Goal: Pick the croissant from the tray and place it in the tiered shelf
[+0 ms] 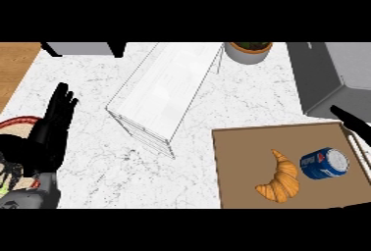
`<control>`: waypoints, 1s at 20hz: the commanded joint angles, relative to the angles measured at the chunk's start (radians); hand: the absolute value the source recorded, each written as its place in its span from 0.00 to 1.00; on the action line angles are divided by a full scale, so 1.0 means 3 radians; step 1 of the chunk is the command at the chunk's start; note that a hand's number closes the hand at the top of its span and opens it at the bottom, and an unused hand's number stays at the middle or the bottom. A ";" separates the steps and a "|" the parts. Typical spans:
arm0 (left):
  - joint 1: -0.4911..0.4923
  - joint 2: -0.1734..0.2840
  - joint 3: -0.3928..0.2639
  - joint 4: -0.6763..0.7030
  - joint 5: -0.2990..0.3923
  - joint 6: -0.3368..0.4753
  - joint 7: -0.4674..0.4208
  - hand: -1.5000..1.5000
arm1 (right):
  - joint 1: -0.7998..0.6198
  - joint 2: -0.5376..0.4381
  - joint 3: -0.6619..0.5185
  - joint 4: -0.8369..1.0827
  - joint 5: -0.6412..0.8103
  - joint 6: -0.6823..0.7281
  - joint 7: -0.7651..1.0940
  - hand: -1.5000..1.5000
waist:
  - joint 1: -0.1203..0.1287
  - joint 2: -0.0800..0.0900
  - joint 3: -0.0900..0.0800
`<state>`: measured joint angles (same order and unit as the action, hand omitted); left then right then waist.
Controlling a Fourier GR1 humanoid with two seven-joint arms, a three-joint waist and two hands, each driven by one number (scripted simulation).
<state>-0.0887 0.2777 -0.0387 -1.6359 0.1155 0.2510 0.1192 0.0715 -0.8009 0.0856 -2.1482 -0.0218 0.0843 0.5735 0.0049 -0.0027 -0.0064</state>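
**Croissant waits untouched on the tray**

Lying on the flat brown tray, the golden curved croissant sits free for a grasp, just beside a blue soda can standing upright that could crowd the fingers. The white wire tiered shelf stands up and left of the tray, apart from it. The black left hand rests far left of the tray, fingers straight, holding nothing. At the tray's right edge, the right hand barely shows; its fingers cannot be judged. A grey plant pot stands above the tray.
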 commanded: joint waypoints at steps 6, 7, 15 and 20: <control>-0.0096 0.0000 -0.0015 -0.0024 -0.0029 -0.0050 0.0103 0.50 | -0.0809 0.0032 0.0960 -0.0295 0.0712 0.0219 0.1892 0.00 | 0.0068 0.0018 0.0012; 0.0174 -0.0130 -0.0100 0.0002 -0.0064 -0.0038 -0.0140 0.50 | -0.0888 0.0107 0.1060 -0.0186 0.0796 0.0253 0.1950 0.00 | 0.0079 0.0018 0.0012; 0.0057 -0.0019 0.0060 -0.0053 -0.0023 -0.0076 -0.0007 0.50 | -0.1047 0.0323 0.1709 0.0287 0.1462 0.0485 0.2285 0.00 | 0.0034 0.0012 0.0013; 0.0103 -0.0023 0.0072 -0.0038 -0.0064 -0.0096 -0.0040 0.50 | -0.1005 0.0237 0.1505 0.0455 0.1397 0.0623 0.2288 0.00 | -0.0013 0.0006 0.0017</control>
<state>-0.0633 0.2584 -0.0401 -1.6639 0.0947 0.2350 0.1204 -0.2214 -0.7307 0.5480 -2.0123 0.3857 0.1917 1.1051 0.0124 0.0009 -0.0016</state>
